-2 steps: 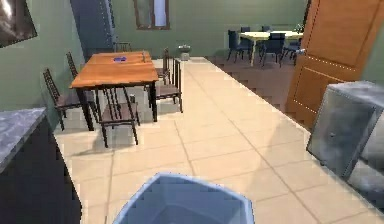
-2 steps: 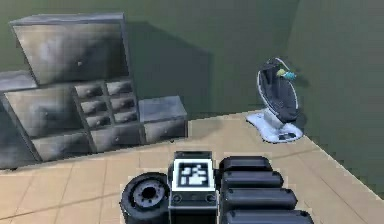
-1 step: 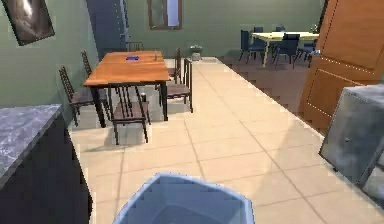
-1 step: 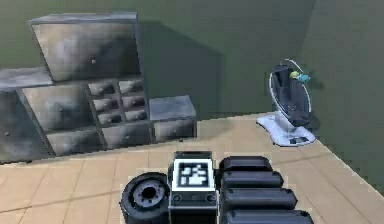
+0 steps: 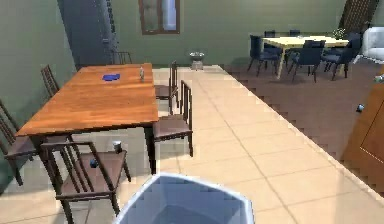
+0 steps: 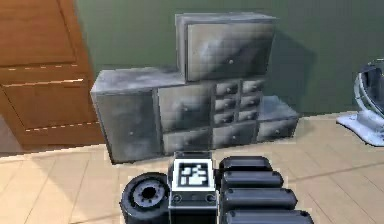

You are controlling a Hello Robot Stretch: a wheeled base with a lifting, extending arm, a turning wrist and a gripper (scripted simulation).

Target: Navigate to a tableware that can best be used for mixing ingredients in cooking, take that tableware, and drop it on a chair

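**Near the dining chairs, drop not yet done**

Facing a long wooden table with wooden chairs along both sides. Nearest, at the forward view's lower left, a chair standing a little out from the table, though with a whitish and a dark blue small thing at its seat. Likely the easiest place for the drop. On the table's other side, two more chairs pushed closer to the edge, so with less seat showing. Farther back, in the upper right, a pale table with dark blue chairs, well apart from here.

At the bottom edge of the forward view, a pale blue-white rounded shape, like the rim of a wide bowl seen from very near. Judged as a tub fixed on the robot itself, not the mixing tableware. Lying on the wooden table also a small blue thing, too small to name.

In the arm side view, low at the bottom edge, the arm retracted, with the white marker and beside it the gripper as a dark round body. Probably so placed to hit nothing while turning — behind it a grey stepped cabinet and a wooden door. Cannot make out the fingers, so cannot tell the state of the claw, nor whether anything is held.

Next, by judgement — driving on, away from the chairs, to get to the mixing tableware first
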